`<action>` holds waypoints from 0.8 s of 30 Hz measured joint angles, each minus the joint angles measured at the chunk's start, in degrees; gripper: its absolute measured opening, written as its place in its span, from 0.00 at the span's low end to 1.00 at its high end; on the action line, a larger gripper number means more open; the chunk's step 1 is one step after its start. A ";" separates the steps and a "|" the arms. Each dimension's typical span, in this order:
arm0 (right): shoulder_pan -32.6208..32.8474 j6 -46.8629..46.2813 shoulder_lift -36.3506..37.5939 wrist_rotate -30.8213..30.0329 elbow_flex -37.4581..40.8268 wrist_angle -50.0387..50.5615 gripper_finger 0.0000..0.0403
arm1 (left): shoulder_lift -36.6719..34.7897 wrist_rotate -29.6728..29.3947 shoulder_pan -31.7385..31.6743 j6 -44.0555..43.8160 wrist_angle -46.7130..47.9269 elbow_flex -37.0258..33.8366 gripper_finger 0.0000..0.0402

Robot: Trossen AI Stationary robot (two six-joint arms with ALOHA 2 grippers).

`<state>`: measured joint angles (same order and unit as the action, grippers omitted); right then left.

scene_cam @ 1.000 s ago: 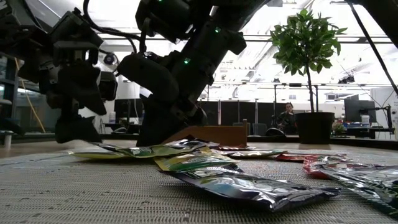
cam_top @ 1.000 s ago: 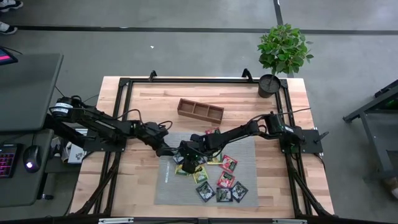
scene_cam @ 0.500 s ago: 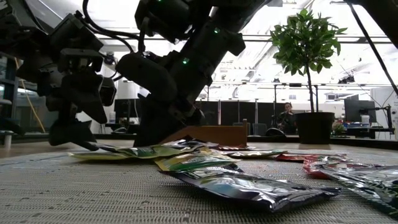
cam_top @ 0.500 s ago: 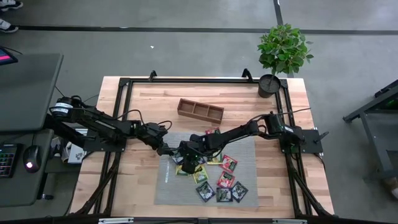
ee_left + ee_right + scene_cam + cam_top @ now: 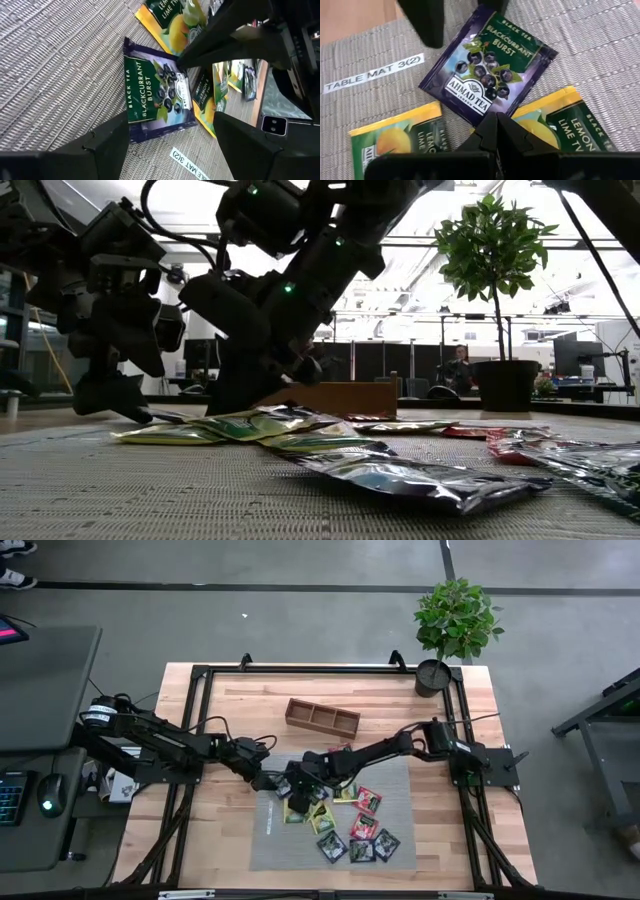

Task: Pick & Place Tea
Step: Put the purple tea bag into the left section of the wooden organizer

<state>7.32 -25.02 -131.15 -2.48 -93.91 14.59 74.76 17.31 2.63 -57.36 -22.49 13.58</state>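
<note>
Over a workshop table, the left gripper (image 5: pixel 272 783) reaches in from the left to the near edge of the grey mat (image 5: pixel 395 805), its two fingers (image 5: pixel 107 140) spread wide on either side of a black blackcurrant sachet (image 5: pixel 157 95) that lies flat on the weave (nothing is pinched between them). Just beside it, the right gripper (image 5: pixel 297 787) comes across from the opposite side, fingers pressed together and empty, its tip (image 5: pixel 495 131) hanging low over the edge of the same sachet (image 5: pixel 487 75), where that sachet meets a yellow lemon-and-lime sachet (image 5: pixel 567 122); whether the tip touches either, the pictures do not show. The rest of the tea (image 5: pixel 360 830) lies scattered on the mat to the right of both grippers: yellow-green, red-pink and black sachets, some overlapping. The wooden tray (image 5: pixel 322 717) sits on the bare tabletop beyond the mat, no sachet visible in its compartments. A potted plant (image 5: pixel 455 625) stands at the far right corner.
</note>
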 joint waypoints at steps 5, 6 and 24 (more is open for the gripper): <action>-0.20 0.63 0.00 -0.15 0.02 -0.98 0.00 | 0.00 -0.63 0.00 -0.01 0.08 0.00 0.70; -0.20 0.63 0.00 -0.15 0.02 -1.10 0.00 | 0.00 -1.15 0.04 -0.17 0.05 0.00 0.70; -0.18 0.47 0.04 0.06 0.02 -1.14 0.00 | 0.04 -2.57 0.02 1.71 0.36 -0.04 0.04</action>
<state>7.14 -24.54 -131.11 -2.42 -93.89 13.45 74.81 14.74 2.66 -55.65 -22.13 13.54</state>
